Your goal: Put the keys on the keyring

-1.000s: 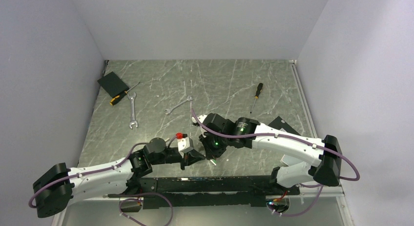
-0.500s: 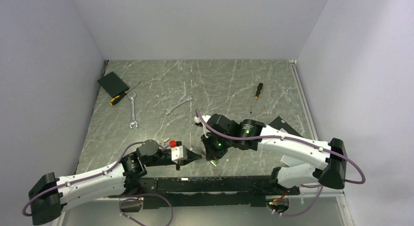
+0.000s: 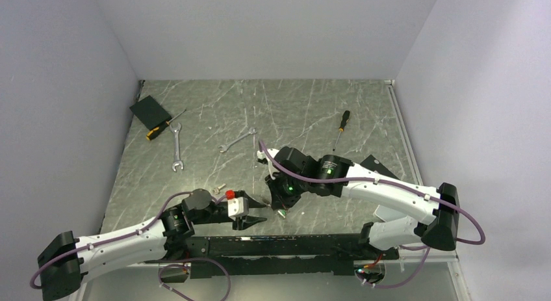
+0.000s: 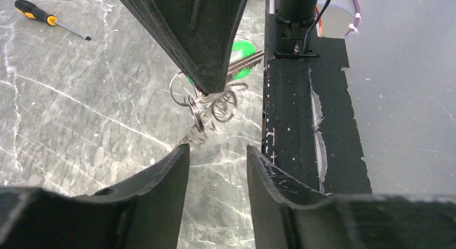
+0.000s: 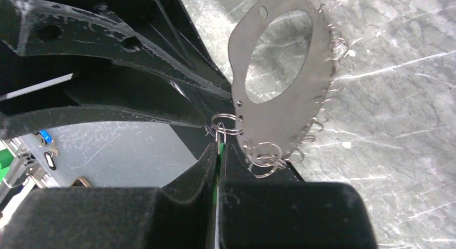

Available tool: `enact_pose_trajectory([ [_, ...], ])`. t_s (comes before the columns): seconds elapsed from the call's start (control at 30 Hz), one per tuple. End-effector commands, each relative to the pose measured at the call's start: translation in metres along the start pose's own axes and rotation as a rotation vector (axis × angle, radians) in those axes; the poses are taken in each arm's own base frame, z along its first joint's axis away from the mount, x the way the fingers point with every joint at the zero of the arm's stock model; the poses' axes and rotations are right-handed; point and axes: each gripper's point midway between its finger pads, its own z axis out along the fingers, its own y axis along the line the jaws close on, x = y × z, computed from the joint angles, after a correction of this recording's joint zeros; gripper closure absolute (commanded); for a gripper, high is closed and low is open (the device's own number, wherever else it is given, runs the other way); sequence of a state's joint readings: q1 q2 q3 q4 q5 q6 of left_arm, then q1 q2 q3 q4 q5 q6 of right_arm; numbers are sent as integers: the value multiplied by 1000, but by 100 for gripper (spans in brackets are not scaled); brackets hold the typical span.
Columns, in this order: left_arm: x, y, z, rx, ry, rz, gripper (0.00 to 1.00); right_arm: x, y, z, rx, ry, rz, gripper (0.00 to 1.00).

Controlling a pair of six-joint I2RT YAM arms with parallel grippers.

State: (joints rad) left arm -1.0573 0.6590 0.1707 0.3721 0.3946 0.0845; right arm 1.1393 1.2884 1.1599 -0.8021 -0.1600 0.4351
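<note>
The right arm stretches toward the middle, the right hand [image 5: 218,147] tipped downward and clenched on the green-headed key [image 4: 243,49], whose silvery blade juts sideways. The keyring [image 5: 279,114], a flat dull-grey metal oval edged with thin wire loops, hangs at those fingertips. The left hand [image 4: 216,152], low over the marbled desk [image 4: 80,98], faces it, released and empty.

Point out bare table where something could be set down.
Free: far centre, between the middle wrench and the right screwdriver; also the left edge nearer than the left wrench. Crowded: near centre, where left tool and right tool meet, and the far-left corner.
</note>
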Motion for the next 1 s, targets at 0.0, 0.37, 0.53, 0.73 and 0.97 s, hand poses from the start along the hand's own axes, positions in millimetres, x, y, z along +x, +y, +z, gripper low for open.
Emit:
enact_pose_trajectory([
  [0.0, -36, 6, -1, -24, -69, 24, 49, -23, 5, -14, 8, -52, -37, 100],
  [0.37, -90, 43, -38, -253, 147, -20, 7, -67, -10, -54, 120, -148, -94, 100],
  [0.53, -96, 63, -69, -417, 242, -53, 1, -94, -26, -67, 174, -173, -98, 100],
  [0.73, -77, 82, -109, -654, 242, -139, 0, -127, -45, -67, 204, -235, -60, 100],
  [0.97, -77, 91, -119, -709, 204, -59, 0, -178, -82, -47, 192, -299, -44, 100],
])
